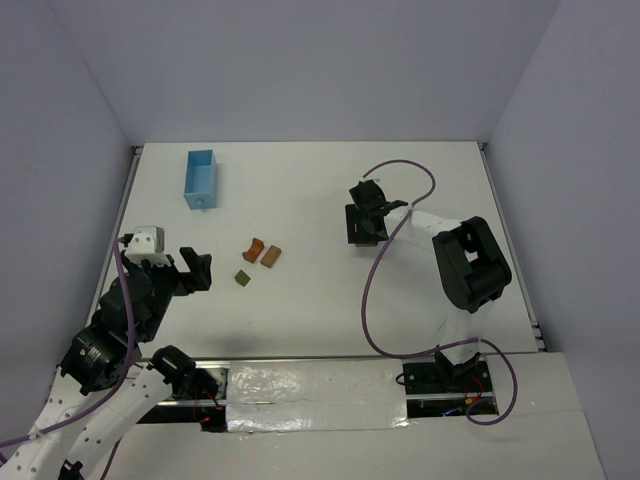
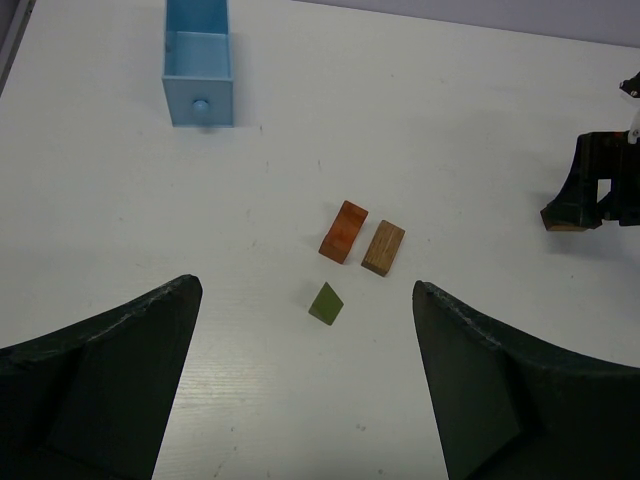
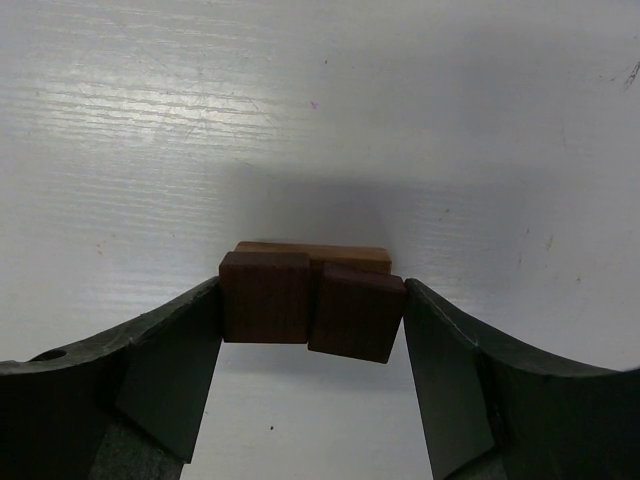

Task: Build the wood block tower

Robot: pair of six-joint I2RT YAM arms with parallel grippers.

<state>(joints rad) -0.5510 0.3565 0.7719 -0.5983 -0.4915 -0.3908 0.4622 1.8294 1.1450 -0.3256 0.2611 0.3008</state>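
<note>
An orange-red arch (image 1: 254, 247), a tan-brown rectangle (image 1: 271, 256) and an olive-green piece (image 1: 241, 279) lie loose left of the table's middle. They also show in the left wrist view: arch (image 2: 343, 231), rectangle (image 2: 383, 247), green piece (image 2: 326, 303). My left gripper (image 1: 200, 270) is open and empty, held high above the table, left of the green piece. My right gripper (image 1: 366, 235) is shut (image 3: 312, 295) on two dark brown cubes (image 3: 265, 297) side by side, which rest on another tan block (image 3: 310, 250) on the table.
A light blue rectangular box (image 1: 200, 178) with a small knob stands at the far left, also in the left wrist view (image 2: 199, 60). A purple cable (image 1: 375, 275) loops over the table by the right arm. Walls close the table's sides and back.
</note>
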